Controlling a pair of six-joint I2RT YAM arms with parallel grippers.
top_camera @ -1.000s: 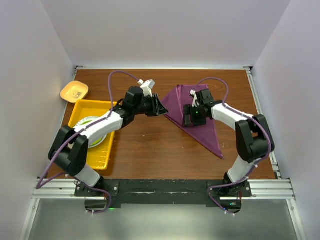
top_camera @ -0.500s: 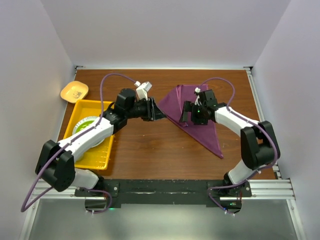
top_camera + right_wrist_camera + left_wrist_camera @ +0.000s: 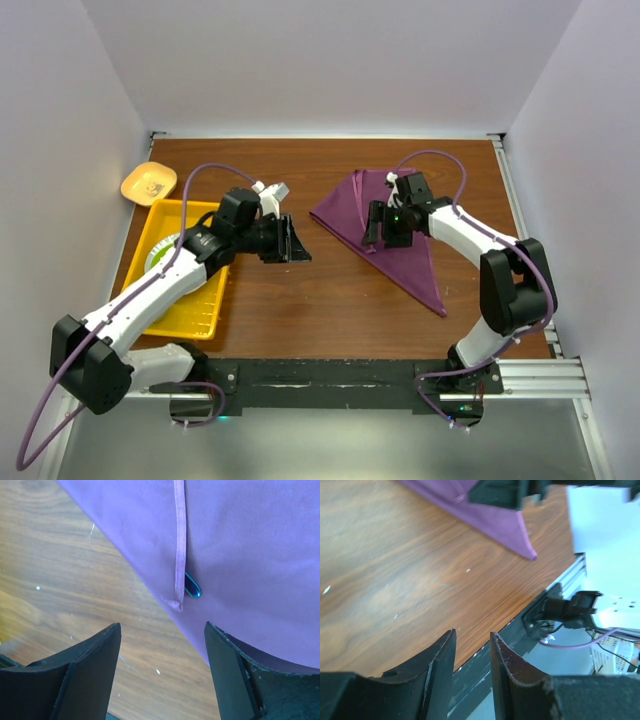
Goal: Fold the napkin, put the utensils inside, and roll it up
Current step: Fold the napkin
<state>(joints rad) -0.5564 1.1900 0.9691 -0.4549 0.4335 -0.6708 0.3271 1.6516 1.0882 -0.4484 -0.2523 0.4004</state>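
near side, the left gripper (image 3: 472, 636) hangs over bare table (image 3: 330, 300), jaws a little apart, gripping nothing. further out, the right gripper (image 3: 162, 627) is spread wide and empty above the napkin (image 3: 410, 265), which lies folded to a triangle right of centre. a blue tip (image 3: 192, 589) peeks from the fold (a utensil tucked in, i'd guess). rolling isn't begun.
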